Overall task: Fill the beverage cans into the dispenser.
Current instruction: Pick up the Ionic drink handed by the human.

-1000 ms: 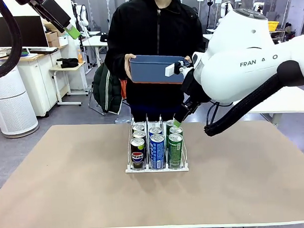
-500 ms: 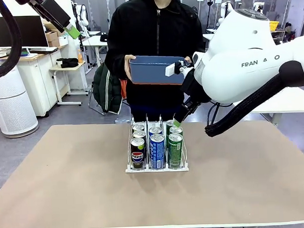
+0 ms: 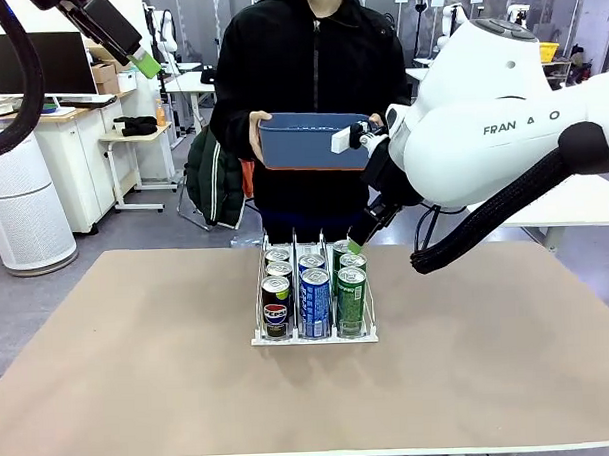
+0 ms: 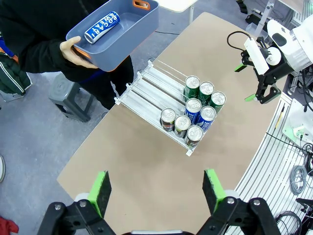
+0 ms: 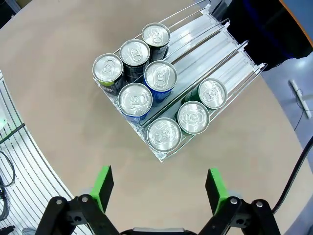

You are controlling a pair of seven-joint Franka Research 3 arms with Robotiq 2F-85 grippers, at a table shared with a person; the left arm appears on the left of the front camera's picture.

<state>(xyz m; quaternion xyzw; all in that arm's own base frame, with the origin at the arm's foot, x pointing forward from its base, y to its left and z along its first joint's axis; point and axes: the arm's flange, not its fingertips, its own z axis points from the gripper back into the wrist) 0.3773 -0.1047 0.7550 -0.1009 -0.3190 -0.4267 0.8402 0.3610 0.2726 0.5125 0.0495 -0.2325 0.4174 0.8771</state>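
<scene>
Beverage cans [image 3: 315, 300], 8 slim glossy cylinders with silver tops, stand upright at the front of the dispenser [image 3: 313, 340]: 3 black, 2 blue, 3 green. It is a white 3-lane rack with thin wire dividers, sitting mid-table on the matte tan table [image 3: 138, 344]. Beyond it, a person's hand [image 4: 73, 51] holds a smooth blue plastic bin [image 4: 142, 19] with 1 blue can [image 4: 101, 27] lying inside. My left gripper [image 4: 156, 183] and right gripper [image 5: 159, 181] hang above, jaws spread wide, empty.

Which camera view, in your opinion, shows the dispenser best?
The right wrist view: it looks down on the dispenser from close, so all three lanes and the cans read plainly. The left wrist view shows it whole but farther off; the front view shows it end-on.
</scene>
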